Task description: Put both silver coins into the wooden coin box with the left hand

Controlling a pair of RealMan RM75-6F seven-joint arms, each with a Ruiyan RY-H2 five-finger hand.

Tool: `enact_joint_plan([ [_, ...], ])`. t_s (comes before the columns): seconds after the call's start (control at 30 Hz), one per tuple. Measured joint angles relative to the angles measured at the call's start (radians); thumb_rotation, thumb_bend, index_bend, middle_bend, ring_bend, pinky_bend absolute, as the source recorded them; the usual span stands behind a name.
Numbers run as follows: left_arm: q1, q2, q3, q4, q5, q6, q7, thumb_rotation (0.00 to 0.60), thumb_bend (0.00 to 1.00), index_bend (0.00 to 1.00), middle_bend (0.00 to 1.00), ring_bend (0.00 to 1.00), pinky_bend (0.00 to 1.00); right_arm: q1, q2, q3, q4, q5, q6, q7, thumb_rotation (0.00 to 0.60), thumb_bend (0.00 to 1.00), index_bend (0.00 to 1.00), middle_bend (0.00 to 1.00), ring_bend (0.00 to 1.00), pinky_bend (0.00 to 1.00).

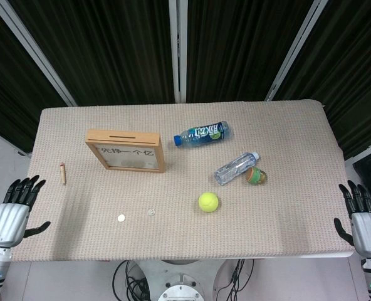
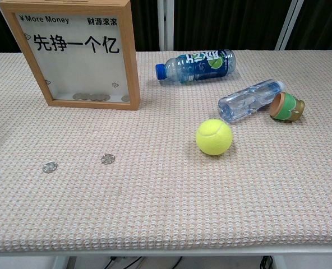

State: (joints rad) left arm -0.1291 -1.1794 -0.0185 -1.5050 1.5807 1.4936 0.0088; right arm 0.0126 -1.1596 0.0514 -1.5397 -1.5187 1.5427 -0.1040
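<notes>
Both hands wait off the near corners, the left hand (image 1: pixel 13 210) and right hand (image 1: pixel 366 216) open and holding nothing. Two silver coins (image 2: pixel 50 167) (image 2: pixel 107 159) lie flat on the table (image 1: pixel 286 138) near its front edge; being thin, they could slip from a pinch. Beyond sit one tennis ball (image 2: pixel 213 136), two bottles, and one wooden coin box (image 2: pixel 79 53), its top slot seemingly narrow, so a tilted coin could miss it.

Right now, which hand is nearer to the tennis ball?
The right hand, though not by much. It waits off the table's right edge, while the left hand waits off the left edge. The tennis ball lies slightly right of centre.
</notes>
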Motion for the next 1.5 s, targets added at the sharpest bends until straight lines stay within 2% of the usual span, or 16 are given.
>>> enact_joint_plan([
  [0.47, -0.012, -0.004, 0.009, -0.003, 0.055, 0.021, 0.005, 0.600, 0.00, 0.11, 0.03, 0.00, 0.03, -0.007, -0.011, 0.003, 0.039, 0.000, 0.015, 0.048, 0.600, 0.29, 0.00, 0.00, 0.00, 0.00],
  [0.6, -0.022, -0.004, 0.022, -0.011, 0.077, 0.006, -0.005, 0.600, 0.00, 0.16, 0.05, 0.00, 0.05, -0.009, -0.004, 0.011, 0.034, 0.007, 0.022, 0.054, 0.600, 0.29, 0.00, 0.00, 0.00, 0.00],
  [0.87, -0.051, -0.017, 0.053, -0.025, 0.108, -0.055, -0.027, 0.600, 0.00, 0.17, 0.07, 0.00, 0.07, -0.012, 0.016, -0.001, 0.004, -0.013, 0.023, 0.045, 0.600, 0.29, 0.00, 0.00, 0.00, 0.00],
  [1.23, -0.083, -0.099, 0.089, -0.045, 0.112, -0.153, 0.049, 0.600, 0.01, 0.17, 0.07, 0.00, 0.06, -0.010, 0.032, -0.028, -0.015, -0.039, -0.001, 0.059, 0.600, 0.29, 0.00, 0.00, 0.00, 0.00],
  [1.5, -0.109, -0.198, 0.074, -0.021, 0.102, -0.182, 0.086, 0.600, 0.08, 0.22, 0.11, 0.00, 0.07, -0.016, 0.036, -0.031, -0.006, -0.036, 0.002, 0.069, 0.600, 0.29, 0.00, 0.00, 0.00, 0.00],
])
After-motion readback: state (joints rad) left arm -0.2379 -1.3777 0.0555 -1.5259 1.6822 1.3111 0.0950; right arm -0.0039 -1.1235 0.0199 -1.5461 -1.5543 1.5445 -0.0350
